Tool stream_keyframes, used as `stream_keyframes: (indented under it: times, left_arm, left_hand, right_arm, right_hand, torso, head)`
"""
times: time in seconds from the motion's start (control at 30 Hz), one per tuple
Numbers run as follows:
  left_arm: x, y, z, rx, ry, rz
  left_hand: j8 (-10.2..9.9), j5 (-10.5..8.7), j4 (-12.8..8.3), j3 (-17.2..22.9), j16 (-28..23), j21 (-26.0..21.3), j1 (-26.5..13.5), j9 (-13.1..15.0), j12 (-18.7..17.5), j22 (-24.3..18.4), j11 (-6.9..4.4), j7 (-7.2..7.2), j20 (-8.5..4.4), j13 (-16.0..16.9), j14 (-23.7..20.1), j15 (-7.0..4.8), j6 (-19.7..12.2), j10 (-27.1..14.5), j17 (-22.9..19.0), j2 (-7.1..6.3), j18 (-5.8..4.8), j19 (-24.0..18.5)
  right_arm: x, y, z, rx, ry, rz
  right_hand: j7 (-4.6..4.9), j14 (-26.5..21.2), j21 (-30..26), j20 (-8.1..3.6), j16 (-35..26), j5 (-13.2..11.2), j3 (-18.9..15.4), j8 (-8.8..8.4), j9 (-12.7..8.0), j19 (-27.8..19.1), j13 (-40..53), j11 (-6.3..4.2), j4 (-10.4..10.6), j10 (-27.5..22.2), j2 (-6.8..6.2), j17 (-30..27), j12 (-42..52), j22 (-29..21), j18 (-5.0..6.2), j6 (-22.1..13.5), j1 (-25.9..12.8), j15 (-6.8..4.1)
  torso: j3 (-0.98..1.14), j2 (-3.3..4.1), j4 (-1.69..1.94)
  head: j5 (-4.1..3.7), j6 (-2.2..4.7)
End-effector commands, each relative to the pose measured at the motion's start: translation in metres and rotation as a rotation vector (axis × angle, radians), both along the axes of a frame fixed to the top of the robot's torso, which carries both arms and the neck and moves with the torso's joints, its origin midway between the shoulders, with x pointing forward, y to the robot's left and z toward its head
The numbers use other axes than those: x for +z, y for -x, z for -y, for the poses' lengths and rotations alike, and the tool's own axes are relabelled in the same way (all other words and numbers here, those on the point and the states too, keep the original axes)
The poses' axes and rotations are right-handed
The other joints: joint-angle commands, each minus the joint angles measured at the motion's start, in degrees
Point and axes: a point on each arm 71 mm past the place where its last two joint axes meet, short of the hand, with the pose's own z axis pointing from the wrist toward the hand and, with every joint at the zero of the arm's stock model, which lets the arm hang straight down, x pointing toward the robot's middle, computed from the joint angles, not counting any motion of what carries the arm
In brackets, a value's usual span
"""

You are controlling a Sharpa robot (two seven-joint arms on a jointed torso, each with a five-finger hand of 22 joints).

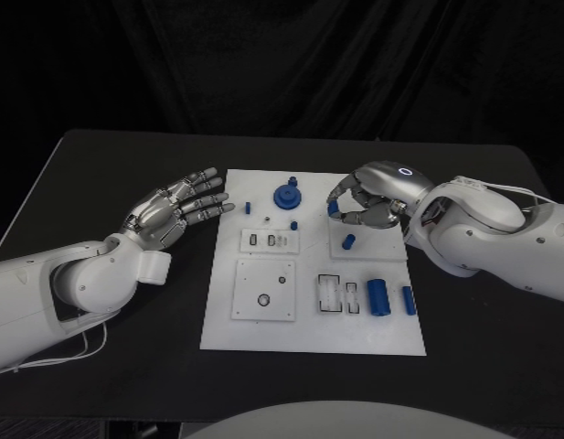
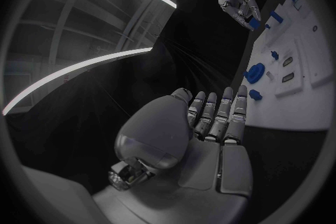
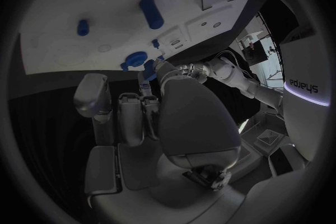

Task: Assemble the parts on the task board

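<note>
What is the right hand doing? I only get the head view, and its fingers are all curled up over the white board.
Observer: In the right wrist view, the right hand pinches a small blue part at its fingertips. It holds the part over the board, near the round blue part.
Operator: Cool! Why is the left hand just sitting there? Is it hiding something underneath?
Observer: No. The left wrist view shows the inner side of the left hand. It holds nothing, and its fingers are stretched out straight towards the edge of the task board.
</note>
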Motion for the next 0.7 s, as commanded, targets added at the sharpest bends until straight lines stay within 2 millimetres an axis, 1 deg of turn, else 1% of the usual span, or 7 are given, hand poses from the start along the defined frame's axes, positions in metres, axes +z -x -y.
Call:
stream_keyframes:
  times: [0.03,0.1,0.2,0.23,0.3,0.47,0.7]
  left_arm:
    - [0.0,0.001,0.003,-0.009,0.015,0.004]
    - [0.0,0.0,0.004,-0.011,0.015,0.003]
    - [0.0,0.0,0.005,-0.013,0.015,0.003]
    - [0.0,0.0,0.005,-0.014,0.015,0.002]
    - [0.0,0.0,0.006,-0.016,0.016,0.002]
    - [-0.001,-0.001,0.008,-0.02,0.017,0.001]
    - [-0.001,-0.002,0.009,-0.023,0.016,0.0]
  left_hand:
    - [-0.1,0.09,0.0,0.4,0.3,0.2,0.0,0.0,0.3,0.0,0.41,0.04,0.01,0.0,0.0,0.42,-0.1,0.1,0.0,-0.59,-0.7,-0.4]
    - [-0.1,0.09,0.0,0.4,0.3,0.2,0.0,0.0,0.3,0.0,0.41,0.04,0.01,0.0,0.0,0.42,-0.1,0.1,0.0,-0.59,-0.7,-0.4]
    - [-0.1,0.09,0.0,0.4,0.3,0.2,0.0,0.0,0.3,0.0,0.41,0.04,0.01,0.0,0.0,0.42,-0.1,0.1,0.0,-0.59,-0.7,-0.4]
    - [-0.1,0.09,0.0,0.4,0.3,0.2,0.0,0.0,0.3,0.0,0.41,0.04,0.01,0.0,0.0,0.42,-0.1,0.1,0.0,-0.59,-0.7,-0.4]
    - [-0.1,0.09,0.0,0.4,0.3,0.2,0.0,0.0,0.3,0.0,0.41,0.04,0.01,0.0,0.0,0.42,-0.1,0.1,0.0,-0.59,-0.7,-0.4]
    - [-0.1,0.09,0.0,0.4,0.3,0.2,0.0,0.0,0.3,0.0,0.41,0.04,0.01,0.0,0.0,0.42,-0.1,0.1,0.0,-0.59,-0.7,-0.4]
    - [-0.1,0.07,0.0,0.7,0.3,0.2,-0.1,0.0,0.3,0.0,0.56,0.03,0.01,0.1,0.0,0.45,-0.1,0.2,0.0,-0.72,-0.74,-0.4]
  right_arm:
    - [-0.006,0.002,-0.011,0.005,0.045,-0.006]
    - [-0.008,0.002,-0.02,0.015,0.055,-0.011]
    - [-0.011,0.002,-0.029,0.024,0.069,-0.022]
    - [-0.012,0.002,-0.032,0.026,0.074,-0.026]
    - [-0.015,0.001,-0.038,0.03,0.086,-0.035]
    - [-0.018,0.0,-0.046,0.037,0.107,-0.052]
    - [-0.023,0.001,-0.054,0.047,0.121,-0.07]
  right_hand:
    - [-0.5,3.4,0.2,0.15,0.6,0.0,0.2,0.28,0.8,0.5,8.0,0.03,-0.1,0.6,0.0,10.7,0.5,8.1,0.77,0.9,0.3,0.03]
    - [-0.47,3.5,0.4,0.17,0.8,0.0,0.2,0.28,0.8,0.6,8.2,0.09,-0.1,0.8,-0.05,10.9,0.7,8.1,0.73,0.9,0.2,0.07]
    - [-0.44,3.6,0.5,0.21,1.0,0.1,0.2,0.25,0.9,0.7,8.4,0.19,-0.2,1.0,-0.12,11.0,0.8,8.2,0.69,0.9,0.2,0.13]
    - [-0.41,3.7,0.7,0.23,1.2,0.1,0.2,0.24,1.0,0.8,8.6,0.25,-0.2,1.2,-0.14,11.2,0.9,8.2,0.65,0.9,0.1,0.18]
    - [-0.32,3.8,0.9,0.3,1.5,0.0,0.2,0.18,1.1,0.9,8.9,0.37,-0.2,1.4,-0.18,11.4,1.1,8.3,0.6,0.9,0.0,0.28]
    - [-0.21,4.0,1.3,0.43,1.9,-0.4,0.2,0.08,1.3,1.1,9.1,0.55,-0.2,1.7,-0.18,11.7,1.2,8.4,0.54,1.0,-0.3,0.46]
    - [-0.12,4.1,1.4,0.6,2.2,-1.2,0.2,-0.07,1.6,1.2,9.3,0.71,-0.2,1.8,-0.18,11.9,1.4,8.4,0.53,1.0,-0.8,0.62]
  torso:
    - [-0.07,0.02,0.2]
    - [-0.13,0.03,0.27]
    - [-0.05,0.06,0.19]
    - [-0.08,0.03,0.14]
    - [0.01,0.02,0.01]
    - [0.07,0.02,0.13]
    - [0.14,0.14,-0.13]
  head:
    - [-0.12,0.06]
    - [-0.29,0.03]
    - [-0.36,-0.09]
    - [-0.32,-0.18]
    - [-0.26,-0.36]
    - [-0.47,-0.79]
    - [-0.28,-1.19]
